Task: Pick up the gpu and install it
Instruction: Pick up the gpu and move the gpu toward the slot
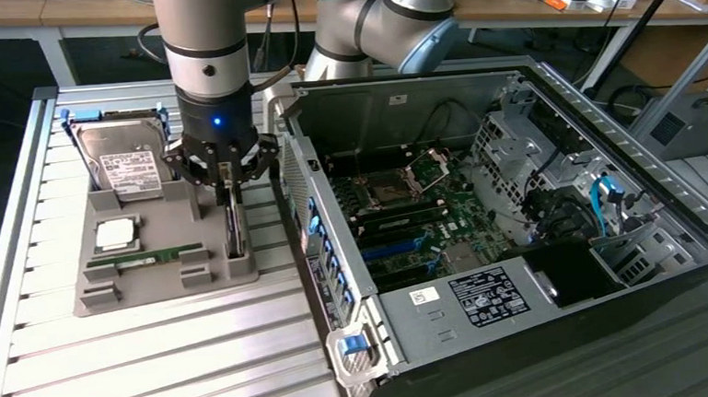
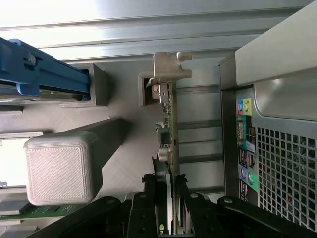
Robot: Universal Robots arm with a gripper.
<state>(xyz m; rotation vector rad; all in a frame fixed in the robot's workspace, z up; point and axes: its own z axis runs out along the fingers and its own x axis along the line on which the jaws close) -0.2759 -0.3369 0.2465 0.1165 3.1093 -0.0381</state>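
End effector (image 1: 228,180) over gpu (image 1: 234,229), at 9 o'clock of case (image 1: 303,202); grip state cannot be told. Judged light, rigid, fragile: hold by board edges.

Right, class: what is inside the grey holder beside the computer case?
A hard drive, a square silvery chip, a green memory stick, and the gpu standing on edge in a slot. The gpu's lower edge is covered by the slot's walls.

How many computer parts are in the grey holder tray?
4: hard drive at the back, processor chip mid-tray, memory stick in front, gpu on edge under the gripper.
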